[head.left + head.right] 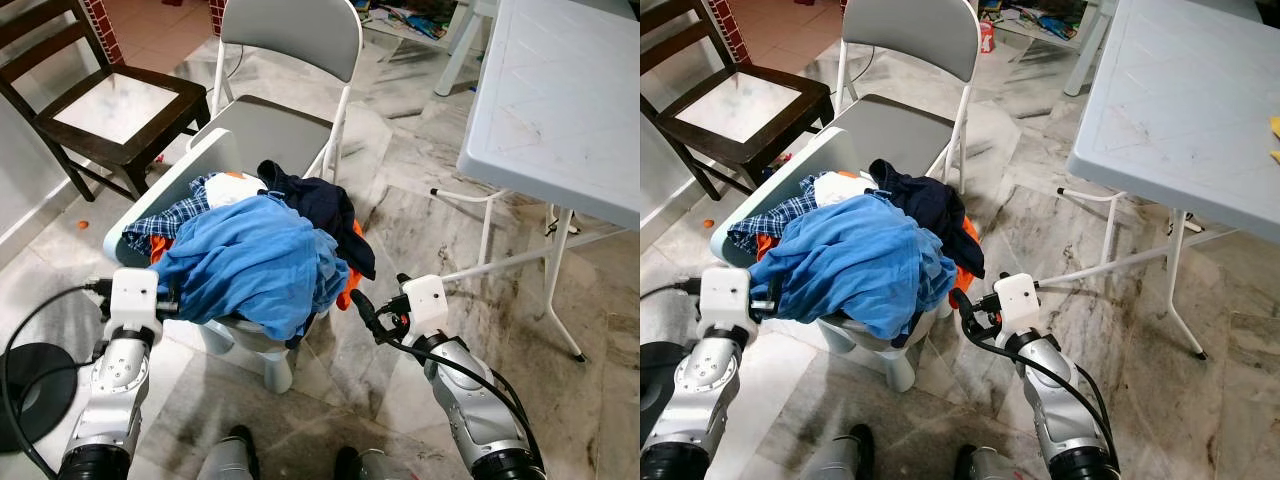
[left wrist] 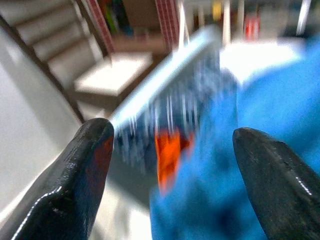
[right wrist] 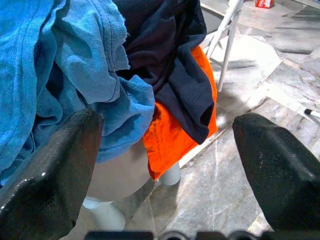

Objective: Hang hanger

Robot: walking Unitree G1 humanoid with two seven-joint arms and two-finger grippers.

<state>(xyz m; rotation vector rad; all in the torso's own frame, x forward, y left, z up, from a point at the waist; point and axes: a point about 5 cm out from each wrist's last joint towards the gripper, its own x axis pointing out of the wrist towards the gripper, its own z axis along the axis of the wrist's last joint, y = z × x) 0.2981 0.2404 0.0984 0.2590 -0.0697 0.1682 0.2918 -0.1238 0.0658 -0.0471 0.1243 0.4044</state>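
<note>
Hanger: cannot be made out anywhere in the heap; if it is there, the clothes hide it.

Heap of clothes sits on a white plastic chair [image 1: 215, 150], between the two grippers. Blue shirt [image 1: 250, 260] on top and spilling over the front edge. Navy garment [image 1: 315, 205] draped toward the right gripper's side, orange garment [image 1: 345, 290] hanging below it. Plaid shirt [image 1: 165, 225] and a white garment [image 1: 235, 187] on the left gripper's side.

Left gripper [image 2: 172, 165]: jaws spread wide, gripping nothing. Blue cloth, a strip of orange and the plaid lie ahead between the fingers [image 2: 85, 180]; wrist view is blurred. From the head view its tips are right at the edge of the blue shirt; contact cannot be told.

Right gripper [image 3: 165, 165]: jaws spread wide, nothing between them. Straight ahead of the gap hangs the orange garment, with the navy one above it; the blue shirt is just beyond one finger [image 3: 45, 185], and marble floor [image 3: 260, 95] beyond the other. Tips are near the cloth, apart from it.

Beyond the heap: grey folding chair [image 1: 290, 40], its seat just behind the plastic chair. Dark wooden chair [image 1: 120, 105] past the left gripper. White plastic table [image 1: 570, 100] out beyond the right gripper.
</note>
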